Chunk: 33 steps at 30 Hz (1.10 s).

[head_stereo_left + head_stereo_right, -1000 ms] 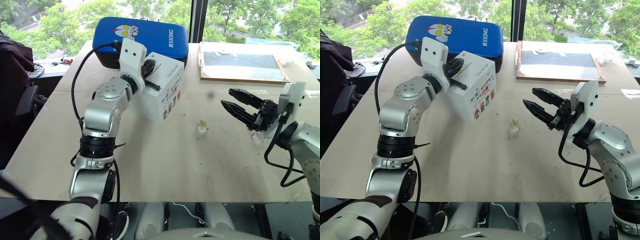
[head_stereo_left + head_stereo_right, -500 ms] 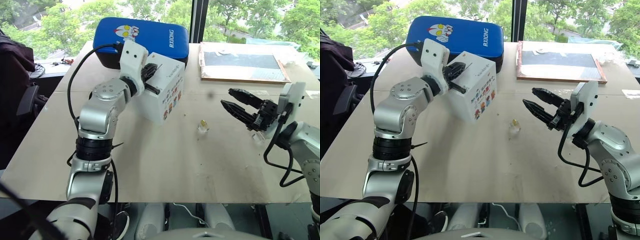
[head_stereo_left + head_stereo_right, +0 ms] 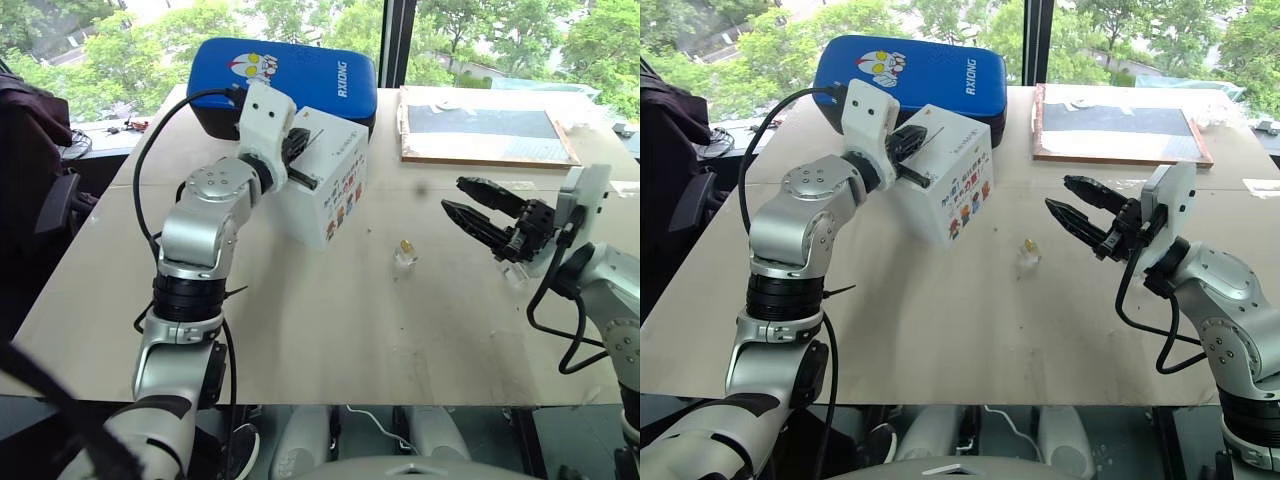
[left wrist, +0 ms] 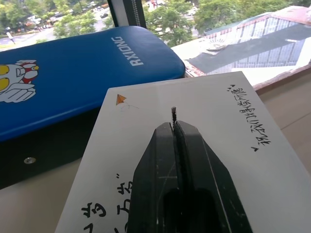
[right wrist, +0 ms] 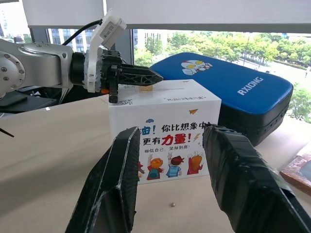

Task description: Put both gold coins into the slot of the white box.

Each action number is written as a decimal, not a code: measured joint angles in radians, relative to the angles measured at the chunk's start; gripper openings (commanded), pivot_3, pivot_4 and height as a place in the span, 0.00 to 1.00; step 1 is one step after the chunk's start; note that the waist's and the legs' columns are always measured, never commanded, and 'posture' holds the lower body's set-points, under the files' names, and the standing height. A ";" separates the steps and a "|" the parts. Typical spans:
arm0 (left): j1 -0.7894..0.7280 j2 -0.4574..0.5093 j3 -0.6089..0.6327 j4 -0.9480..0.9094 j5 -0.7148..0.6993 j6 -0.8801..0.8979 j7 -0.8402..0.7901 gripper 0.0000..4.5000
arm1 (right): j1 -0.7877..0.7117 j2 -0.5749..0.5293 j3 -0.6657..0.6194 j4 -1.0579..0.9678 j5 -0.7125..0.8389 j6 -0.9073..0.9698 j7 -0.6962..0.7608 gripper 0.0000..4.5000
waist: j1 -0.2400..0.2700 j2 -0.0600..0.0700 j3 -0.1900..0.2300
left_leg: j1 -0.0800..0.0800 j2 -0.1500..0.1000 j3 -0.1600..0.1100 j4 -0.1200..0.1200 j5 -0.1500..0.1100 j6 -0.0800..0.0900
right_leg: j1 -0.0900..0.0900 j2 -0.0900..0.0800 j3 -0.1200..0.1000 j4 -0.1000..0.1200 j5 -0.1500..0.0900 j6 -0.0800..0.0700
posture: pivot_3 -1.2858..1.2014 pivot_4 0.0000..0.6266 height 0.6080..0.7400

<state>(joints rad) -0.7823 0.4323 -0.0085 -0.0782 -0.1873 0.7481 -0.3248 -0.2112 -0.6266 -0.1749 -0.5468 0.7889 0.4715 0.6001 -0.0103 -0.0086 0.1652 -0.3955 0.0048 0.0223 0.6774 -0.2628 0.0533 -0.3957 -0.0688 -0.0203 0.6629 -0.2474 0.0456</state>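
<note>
We see the left tool (image 3: 312, 180) hovering over the top of the white box (image 3: 335, 190), its two black fingers pressed tight together, tips level and lined up with the slot (image 4: 173, 112), whose thin dark end peeks out just past the fingertips in the left wrist view. Whether anything sits pinched between those fingers we cannot tell. Beyond the left tool and behind the box lies the blue padded case (image 3: 290, 70), touching or nearly touching the box's far side.

The right tool (image 3: 458, 195) hangs above the counter (image 3: 330, 320), well apart from the box, fingers spread with nothing between them, pointing across toward the box's picture side. One of the gold coins (image 3: 405, 246) rests on a small clear block (image 3: 404, 256) on the counter, between the two tools, nearer the right one and below its fingertips. Through the right wrist view we spot a tiny gold speck (image 5: 172, 205) on the counter just before the box's front
</note>
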 measured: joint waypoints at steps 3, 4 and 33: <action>-0.002 0.000 0.000 0.013 0.001 -0.014 0.005 0.00 | 0.000 0.003 0.000 0.000 -0.002 0.000 0.001 0.49 | -0.002 0.000 0.000 | 0.000 0.001 0.000 0.000 0.000 0.000 | 0.000 0.000 0.000 0.000 0.000 0.000 | 0.52 0.24 1.00; -0.002 0.000 0.000 0.014 0.001 -0.015 0.006 0.00 | 0.000 0.003 0.000 0.000 -0.004 -0.001 0.001 0.49 | -0.002 0.000 0.000 | 0.000 0.001 0.000 0.000 0.000 0.000 | 0.000 0.000 0.000 0.000 0.000 0.000 | 0.52 0.24 1.00; 0.033 -0.058 -0.019 -0.040 0.113 -0.075 0.058 0.00 | -0.014 0.007 0.000 0.003 -0.014 0.002 0.018 0.49 | 0.015 -0.001 0.000 | -0.001 0.000 0.000 -0.006 0.000 0.000 | 0.000 -0.002 -0.001 -0.005 0.000 0.000 | 0.52 0.24 1.00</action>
<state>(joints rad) -0.7495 0.3741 -0.0277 -0.1180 -0.0746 0.6735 -0.2666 -0.2249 -0.6197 -0.1751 -0.5440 0.7752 0.4739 0.6185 0.0047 -0.0092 0.1656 -0.3963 0.0050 0.0222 0.6716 -0.2628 0.0533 -0.3961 -0.0703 -0.0211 0.6578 -0.2475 0.0455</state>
